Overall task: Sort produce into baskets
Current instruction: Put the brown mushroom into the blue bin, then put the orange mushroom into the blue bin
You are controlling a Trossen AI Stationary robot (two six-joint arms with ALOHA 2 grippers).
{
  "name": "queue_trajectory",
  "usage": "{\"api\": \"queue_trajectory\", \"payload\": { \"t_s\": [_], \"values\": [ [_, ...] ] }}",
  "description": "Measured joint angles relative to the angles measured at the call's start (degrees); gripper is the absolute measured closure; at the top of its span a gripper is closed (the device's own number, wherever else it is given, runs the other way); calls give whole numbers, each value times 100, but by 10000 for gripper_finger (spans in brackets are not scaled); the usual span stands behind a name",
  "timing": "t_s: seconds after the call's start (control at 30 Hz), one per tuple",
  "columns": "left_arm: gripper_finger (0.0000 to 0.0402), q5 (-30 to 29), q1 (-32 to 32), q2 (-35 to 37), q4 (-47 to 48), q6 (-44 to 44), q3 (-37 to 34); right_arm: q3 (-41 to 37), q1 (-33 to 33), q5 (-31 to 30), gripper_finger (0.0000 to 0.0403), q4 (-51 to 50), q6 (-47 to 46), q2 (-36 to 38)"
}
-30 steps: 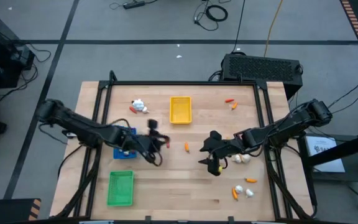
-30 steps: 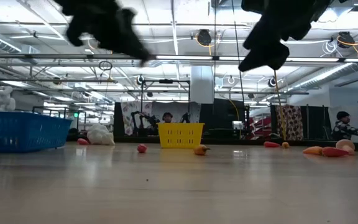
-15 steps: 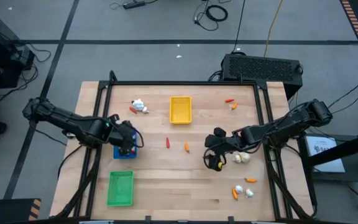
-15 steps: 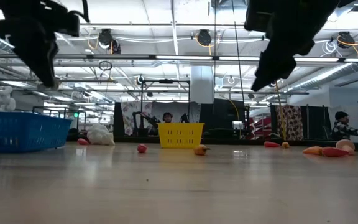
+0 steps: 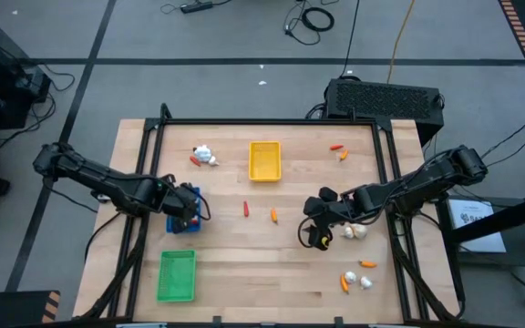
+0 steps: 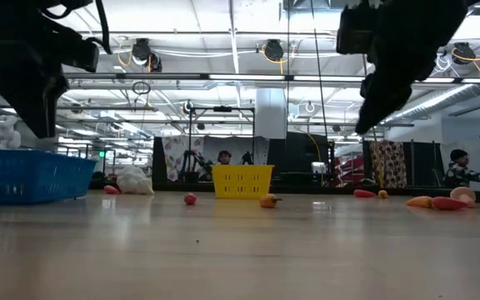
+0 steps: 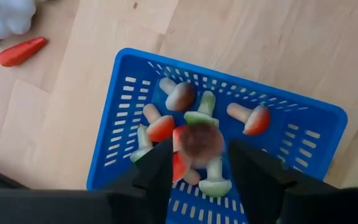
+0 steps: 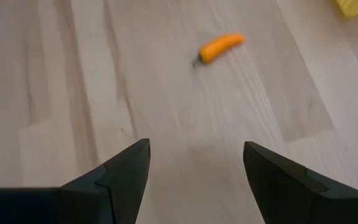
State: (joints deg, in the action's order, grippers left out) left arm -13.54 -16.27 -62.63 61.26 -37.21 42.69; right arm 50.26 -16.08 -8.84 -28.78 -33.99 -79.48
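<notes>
Right, from the high view your left tool (image 5: pixel 182 202) sits over the blue tray (image 5: pixel 182 225), with the green tray (image 5: pixel 177 276) near it toward the desk's front edge and the yellow tray (image 5: pixel 264 160) well apart, toward the back. Your right tool (image 5: pixel 315 223) hangs over bare desk (image 5: pixel 244 273), on the far side of the red piece (image 5: pixel 245 209) and the orange pepper (image 5: pixel 273 215) from the blue tray. Whitish bulbs (image 5: pixel 354 231) lie just beyond the right tool.

Low view: blue tray (image 6: pixel 27 175) stands under the left arm; the yellow tray (image 6: pixel 242 180) shows farther back, with the red piece (image 6: pixel 190 198) and orange pepper (image 6: pixel 268 200) in front of it.

Left wrist view: left tool (image 7: pixel 197 165) is spread, with a blurred brownish-capped piece (image 7: pixel 201 140) between its fingers, over mushroom-like pieces (image 7: pixel 249 118) lying in the blue tray (image 7: pixel 120 118). The tool is not touching them.

Right wrist view: right tool (image 8: pixel 195 163) is spread wide, nothing between the fingers; the orange pepper (image 8: pixel 219 47) lies on the desk ahead.
</notes>
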Motion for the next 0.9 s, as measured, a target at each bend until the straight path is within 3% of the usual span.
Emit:
{"api": "queue_trajectory", "payload": {
  "t_s": [0.4, 0.53, 0.73, 0.9],
  "values": [
    [226, 165, 0, 2, -111, 52, -5, 0, 71, 22, 154, -733, -466, 187],
    [226, -12, 2, 2, -570, 402, -6, 4, 246, -22, 154, -1327, -776, 451],
    [226, -47, 118, 1, -2140, 1700, -6, 2, 515, -43, 154, -3139, -2399, 621],
    [226, -42, 302, 0, -3014, 2663, -6, -2, 573, -437, 154, -4371, -3802, 605]
  ]
}}
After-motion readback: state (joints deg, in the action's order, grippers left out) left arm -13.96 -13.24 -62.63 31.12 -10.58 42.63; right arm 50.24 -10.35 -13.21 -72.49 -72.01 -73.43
